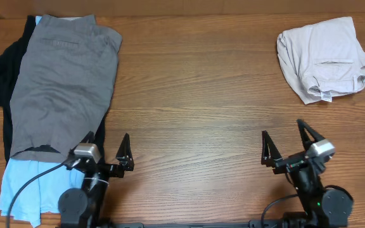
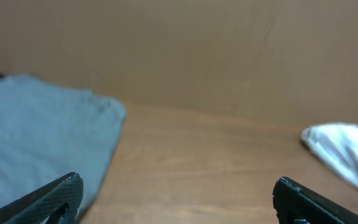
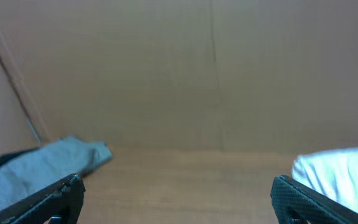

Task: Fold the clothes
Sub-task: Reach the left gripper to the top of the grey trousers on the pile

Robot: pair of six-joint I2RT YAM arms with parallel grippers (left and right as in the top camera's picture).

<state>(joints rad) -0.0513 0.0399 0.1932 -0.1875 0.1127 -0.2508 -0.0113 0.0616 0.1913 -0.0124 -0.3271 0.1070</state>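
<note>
The grey shorts (image 1: 62, 82) lie flat on top of a pile at the far left, waistband toward the back. Under them a black garment (image 1: 2, 69) shows at the left edge and a light-blue shirt (image 1: 27, 187) at the front. Folded beige shorts (image 1: 325, 57) sit at the back right. My left gripper (image 1: 106, 149) is open and empty near the front edge, next to the pile's front right corner. My right gripper (image 1: 287, 147) is open and empty at the front right. The grey shorts also show in the left wrist view (image 2: 36, 137) and the right wrist view (image 3: 36, 165).
The wooden table (image 1: 195, 95) stretches between the pile and the beige shorts. A black cable (image 1: 33, 180) runs over the light-blue shirt by the left arm's base. The beige shorts show pale at the right of both wrist views (image 2: 347, 149) (image 3: 340, 174).
</note>
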